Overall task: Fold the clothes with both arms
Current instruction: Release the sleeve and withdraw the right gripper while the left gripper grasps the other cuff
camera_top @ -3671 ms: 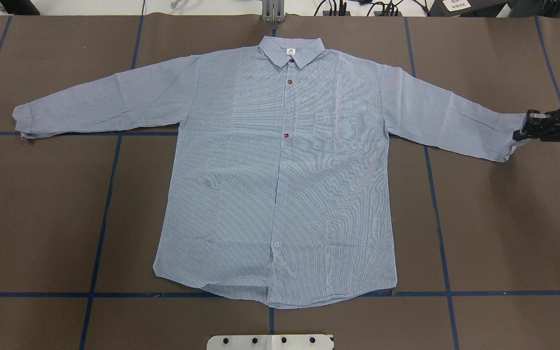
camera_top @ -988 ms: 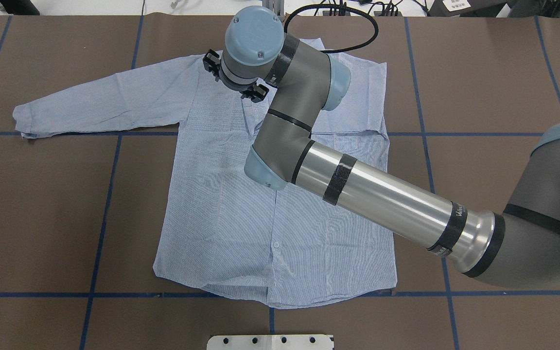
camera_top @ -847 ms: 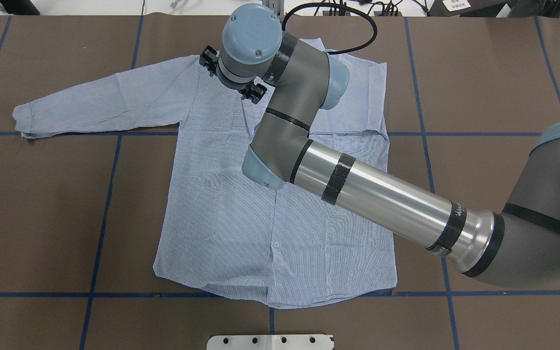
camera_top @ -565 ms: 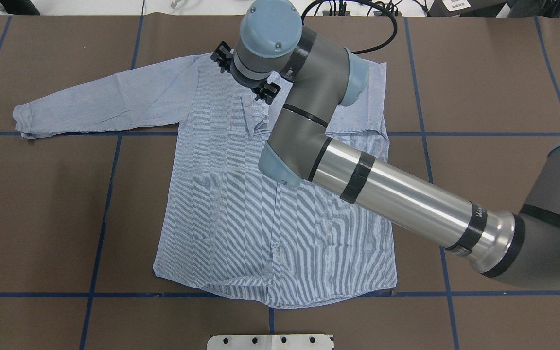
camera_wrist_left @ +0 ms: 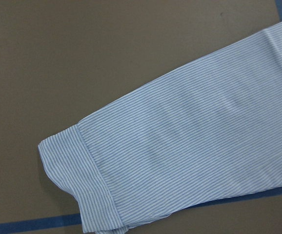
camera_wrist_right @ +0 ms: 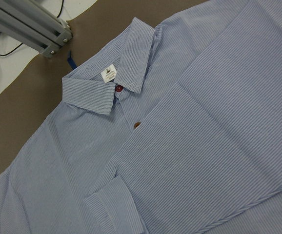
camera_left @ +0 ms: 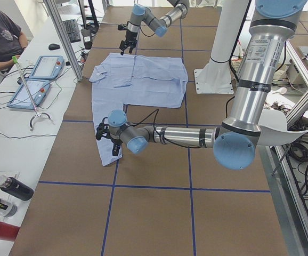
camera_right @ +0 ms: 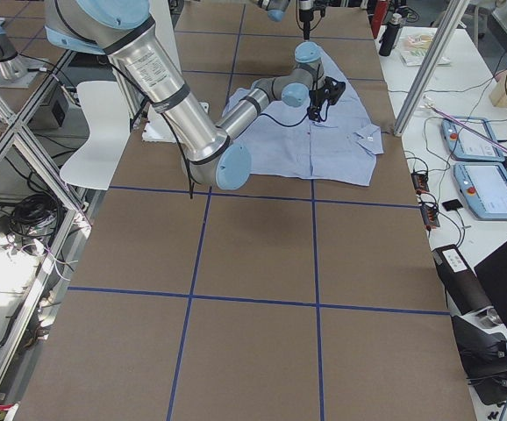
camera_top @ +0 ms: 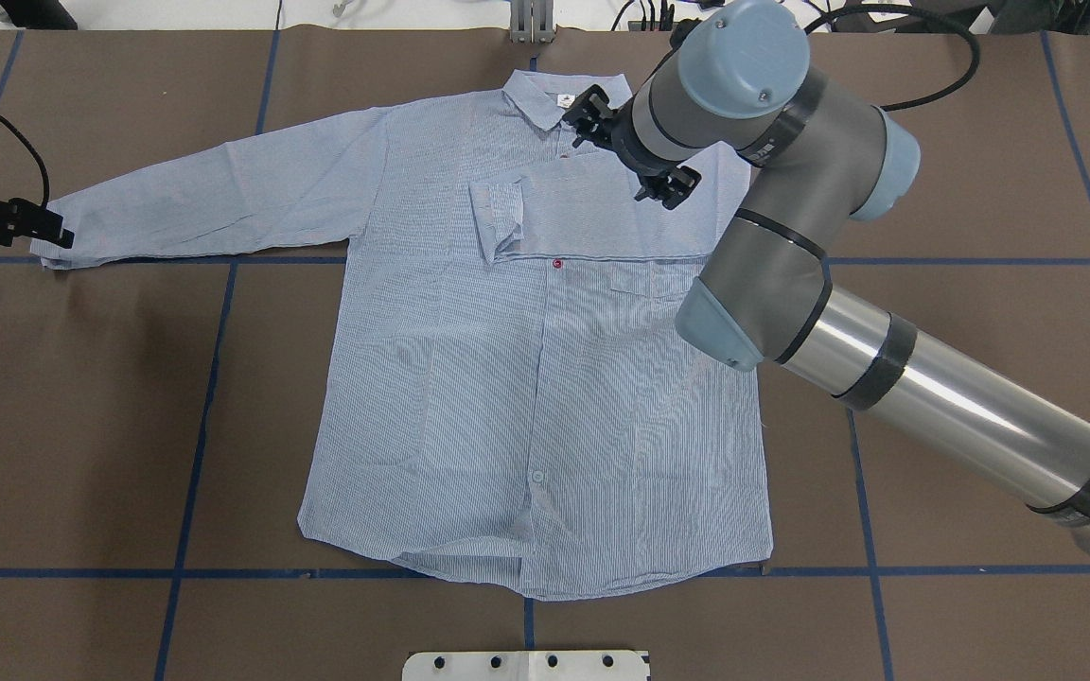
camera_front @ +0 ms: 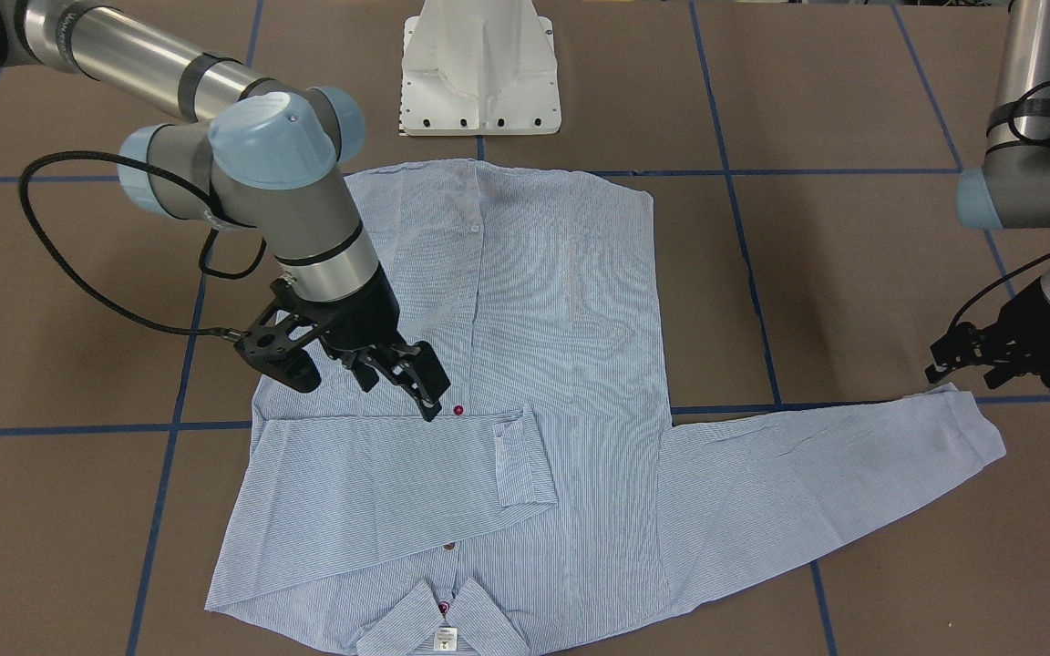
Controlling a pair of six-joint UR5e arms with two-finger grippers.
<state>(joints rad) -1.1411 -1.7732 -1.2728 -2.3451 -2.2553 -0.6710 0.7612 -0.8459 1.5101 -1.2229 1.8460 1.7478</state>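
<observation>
Right arm point(camera_top: 933, 407) has pulled back toward my right since the last look: it was over the chest left of the placket, and now my right gripper point(camera_front: 402, 387) hovers over the upper chest near the collar point(camera_top: 564, 99). Its fingers point(camera_front: 429, 392) stand apart and hold nothing. Left gripper point(camera_top: 43, 227) has also come in at the table's point(camera_top: 980, 142) left edge, where only a black tip showed before. It sits just beside the far cuff point(camera_wrist_left: 90, 180); its fingers are spread, and my left wrist view shows only cuff and brown mat. Shirt point(camera_top: 526, 397) lies flat, front up, collar away from me, hem toward my base point(camera_front: 479, 64). Folded sleeve point(camera_top: 602, 213) now lies across the chest, running from the right shoulder leftward, lower edge level with the red button point(camera_top: 556, 265). Its cuff point(camera_top: 493, 219) rests left of the placket, slightly rumpled and turned over at the end. Pocket point(camera_top: 649, 279) shows just below the folded sleeve, its top edge covered. Other sleeve point(camera_top: 223, 194) is stretched straight out to my left, flat on the table. Right wrist view: white label point(camera_wrist_right: 109, 73) inside the collar, a red button under it, a brown one at the folded sleeve's edge.
</observation>
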